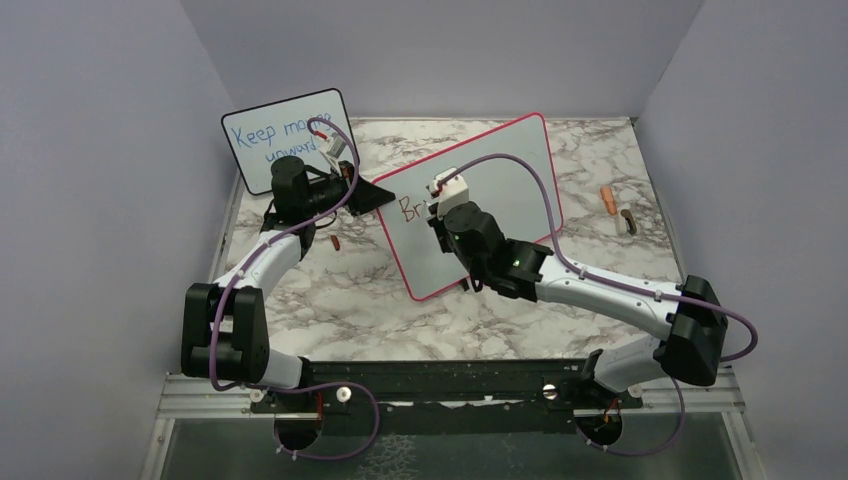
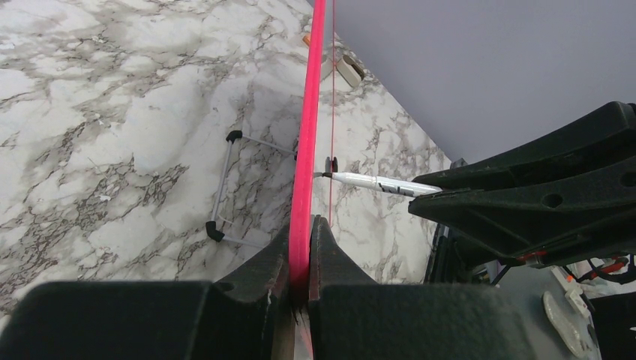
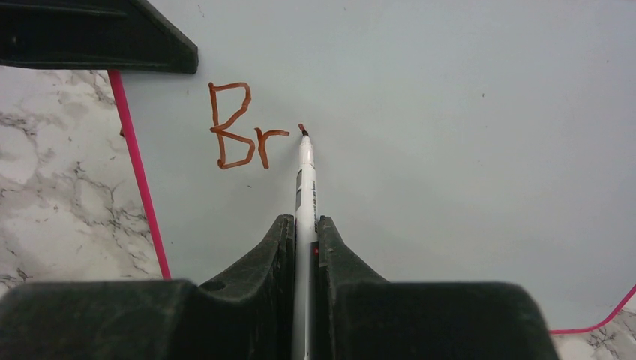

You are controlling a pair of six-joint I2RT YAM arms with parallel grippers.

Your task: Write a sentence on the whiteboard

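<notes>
Now my right gripper (image 3: 304, 225) clamps slim white marker (image 3: 305, 169), tip beside reddish-brown "Br" (image 3: 238, 127), upper left — left gripper (image 2: 301, 225) pinches pink-framed whiteboard (image 2: 310, 112) edge.

The top view looks down from high behind the near edge over the whole grey-veined marble table (image 1: 330, 300). The left wrist view sights closely along the edge of the large red-framed whiteboard (image 2: 307, 150); the right wrist view faces its surface; both show the white-barrelled marker (image 3: 305, 172).
</notes>
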